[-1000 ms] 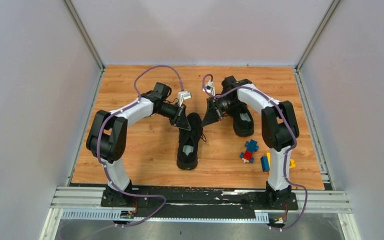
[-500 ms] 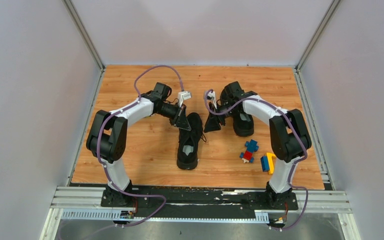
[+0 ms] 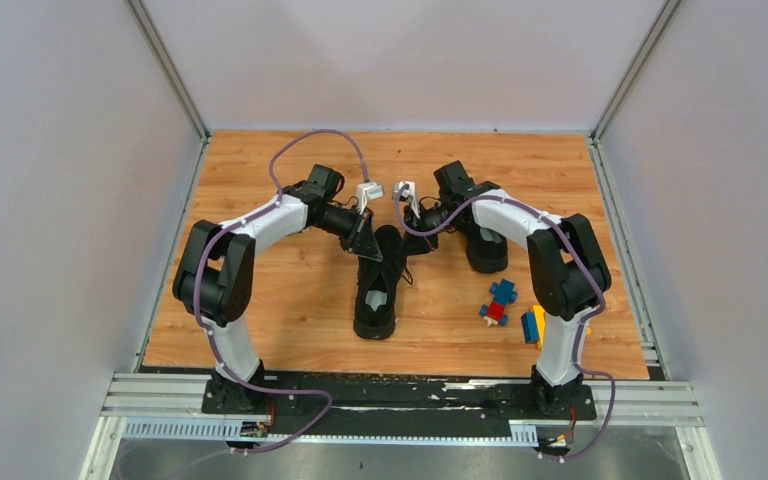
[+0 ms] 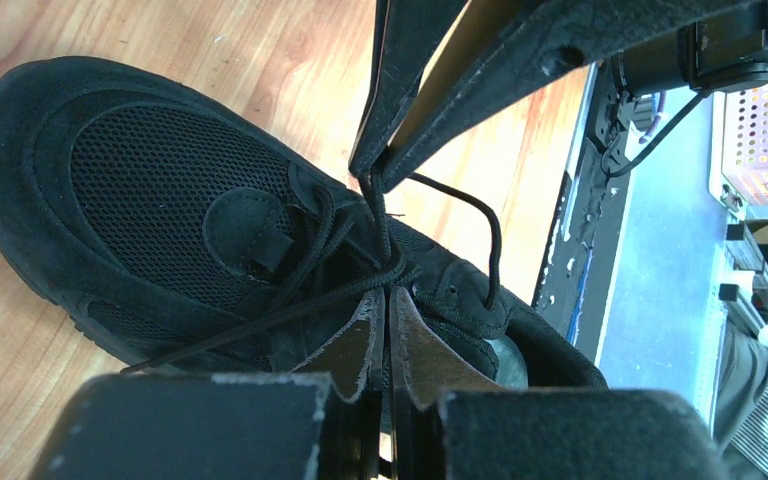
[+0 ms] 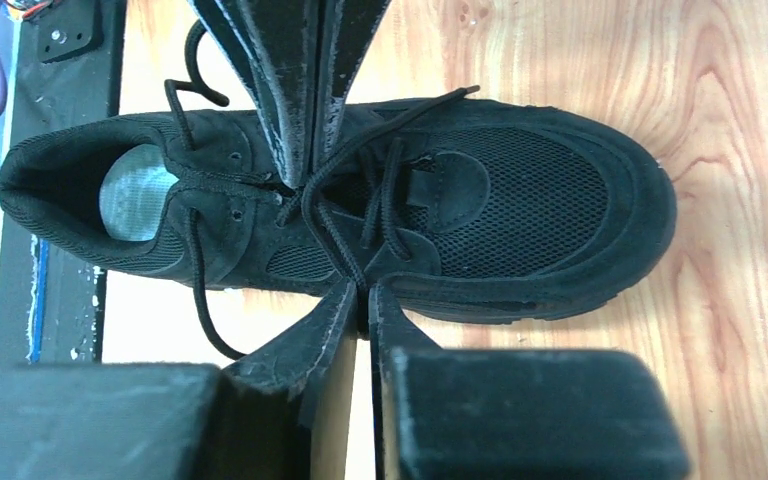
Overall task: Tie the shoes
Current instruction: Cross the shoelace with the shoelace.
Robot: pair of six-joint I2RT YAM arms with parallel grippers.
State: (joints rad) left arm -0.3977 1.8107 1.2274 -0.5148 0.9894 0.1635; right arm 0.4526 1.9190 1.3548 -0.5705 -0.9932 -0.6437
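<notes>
One black shoe (image 3: 378, 290) lies mid-table with its toe away from the arm bases; it fills the left wrist view (image 4: 160, 190) and the right wrist view (image 5: 500, 200). Its thin black laces (image 4: 290, 311) are loose over the tongue. My left gripper (image 3: 370, 247) (image 4: 388, 293) is shut on a lace at the eyelets. My right gripper (image 3: 410, 240) (image 5: 362, 290) faces it from the other side, its jaws closing on another lace strand. The two tips nearly meet above the tongue. The second shoe (image 3: 487, 245) stands to the right, partly behind the right arm.
Small toy blocks in blue, red and yellow lie at the near right (image 3: 500, 300) (image 3: 533, 325). The wooden table (image 3: 280, 300) is walled on three sides. A metal rail (image 3: 400, 395) runs along the near edge.
My right gripper has come down to the middle shoe's laces, opening on the way and closing again. The left arm has held still.
</notes>
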